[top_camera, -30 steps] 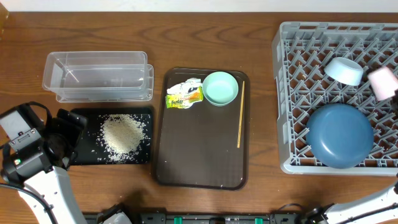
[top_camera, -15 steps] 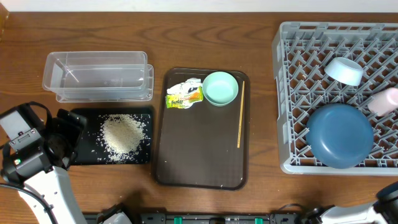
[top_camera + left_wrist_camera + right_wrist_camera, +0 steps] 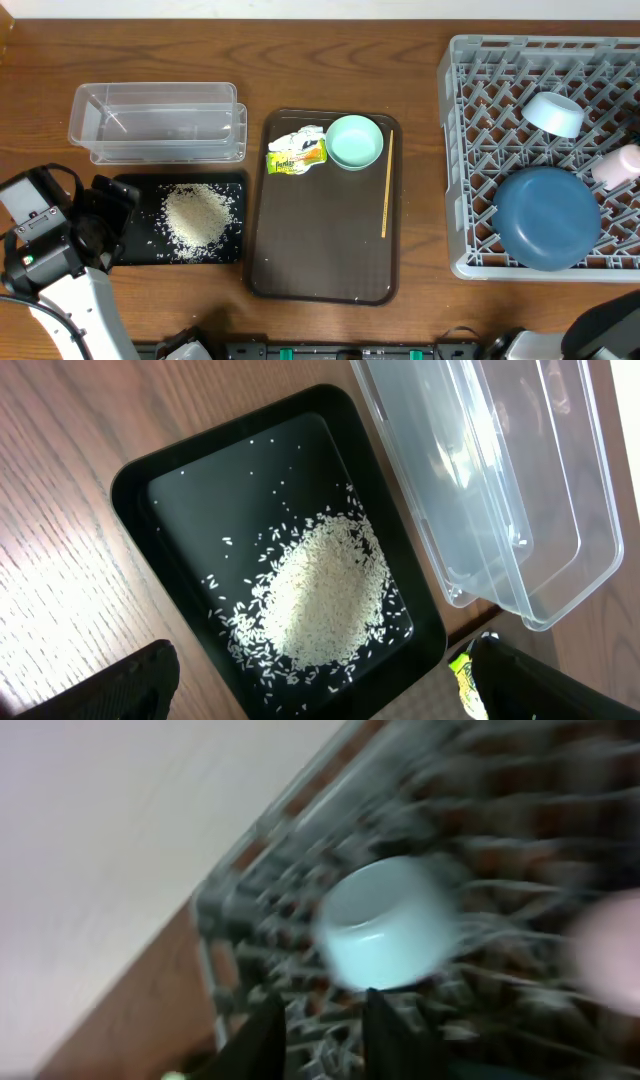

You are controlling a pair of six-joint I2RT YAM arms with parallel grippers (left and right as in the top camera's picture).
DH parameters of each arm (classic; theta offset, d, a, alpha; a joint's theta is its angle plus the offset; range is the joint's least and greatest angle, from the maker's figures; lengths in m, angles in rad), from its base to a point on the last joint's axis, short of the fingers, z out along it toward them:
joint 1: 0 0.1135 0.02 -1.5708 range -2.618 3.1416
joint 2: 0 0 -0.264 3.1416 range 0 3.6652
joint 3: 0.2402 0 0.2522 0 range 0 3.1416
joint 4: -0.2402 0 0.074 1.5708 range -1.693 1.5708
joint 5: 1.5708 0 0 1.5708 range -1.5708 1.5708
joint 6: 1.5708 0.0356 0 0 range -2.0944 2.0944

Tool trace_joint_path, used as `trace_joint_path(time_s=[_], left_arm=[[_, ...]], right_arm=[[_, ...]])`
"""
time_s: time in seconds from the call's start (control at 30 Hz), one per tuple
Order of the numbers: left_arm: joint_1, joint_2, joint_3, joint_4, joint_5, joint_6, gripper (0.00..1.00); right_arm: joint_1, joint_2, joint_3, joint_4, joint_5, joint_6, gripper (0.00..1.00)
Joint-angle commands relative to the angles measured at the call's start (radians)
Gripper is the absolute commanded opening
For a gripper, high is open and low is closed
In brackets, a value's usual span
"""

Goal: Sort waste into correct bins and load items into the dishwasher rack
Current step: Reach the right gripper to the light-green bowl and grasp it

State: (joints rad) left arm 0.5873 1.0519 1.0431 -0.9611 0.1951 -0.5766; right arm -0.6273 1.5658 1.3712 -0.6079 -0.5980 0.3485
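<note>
- Rack [image 3: 470, 120] stood at the right of the table and carried the plate [image 3: 548, 218], the blue bowl [image 3: 553, 113] turned over behind it, and the cup [image 3: 618, 165] on its side at the right edge.
- Brown tray [image 3: 320, 250] lay in the middle, with the mint bowl [image 3: 354, 141], the wrapper [image 3: 296, 152] and a thin stick [image 3: 386, 185] at its far end.
- Tub [image 3: 160, 150] stood empty at the far left. Just in front of it, the black tray [image 3: 130, 245] held the rice [image 3: 197, 217].
- Mint bowl was upright, and the wrapper lay against its left side or just beside it; I could not tell which.
- Left gripper [image 3: 330, 690] hovered over the black tray with its fingers wide apart and nothing between them.
- Right gripper [image 3: 325, 1035] was above the rack near the blue bowl. The picture was blurred, but the fingers looked parted and empty.
- Judging from this, the mint bowl and the wrapper were left to sort.
- For the bowl, the right gripper should take the rim on the side away from the wrapper, one finger inside and one outside.
- It should lift straight up, so that neither the wrapper nor the stick is dragged.
- It should place the bowl in the free pegs left of the plate.
- The wrapper is light and crumpled, so the left gripper should pinch a raised fold and let go low inside the tub.
</note>
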Motion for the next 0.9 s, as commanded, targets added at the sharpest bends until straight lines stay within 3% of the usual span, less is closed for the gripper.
trace_joint_path(time_s=[0.0, 0.17, 0.27, 0.4, 0.53, 0.7, 0.87], left_arm=[[0.003, 0.000, 0.019, 0.002, -0.013, -0.002, 0.95], [0.003, 0.000, 0.019, 0.001, -0.013, -0.002, 0.95], [0.003, 0.000, 0.019, 0.001, -0.013, -0.002, 0.96], [0.003, 0.000, 0.019, 0.002, -0.013, -0.002, 0.95], [0.003, 0.000, 0.019, 0.002, -0.013, -0.002, 0.96], [0.003, 0.000, 0.019, 0.002, -0.013, -0.002, 0.95], [0.003, 0.000, 0.019, 0.001, -0.013, -0.002, 0.96]], right_arm=[[0.183, -0.014, 0.002, 0.010, 0.050, -0.047, 0.30], [0.511, -0.014, 0.011, 0.063, 0.135, -0.068, 0.54], [0.730, -0.006, 0.023, 0.063, 0.313, -0.132, 0.58], [0.961, 0.037, 0.037, 0.060, 0.515, -0.174, 0.56], [1.099, 0.147, 0.107, 0.002, 0.648, -0.198, 0.57], [1.186, 0.355, 0.264, -0.139, 0.646, -0.217, 0.59], [1.273, 0.454, 0.303, -0.156, 0.647, -0.227, 0.63]])
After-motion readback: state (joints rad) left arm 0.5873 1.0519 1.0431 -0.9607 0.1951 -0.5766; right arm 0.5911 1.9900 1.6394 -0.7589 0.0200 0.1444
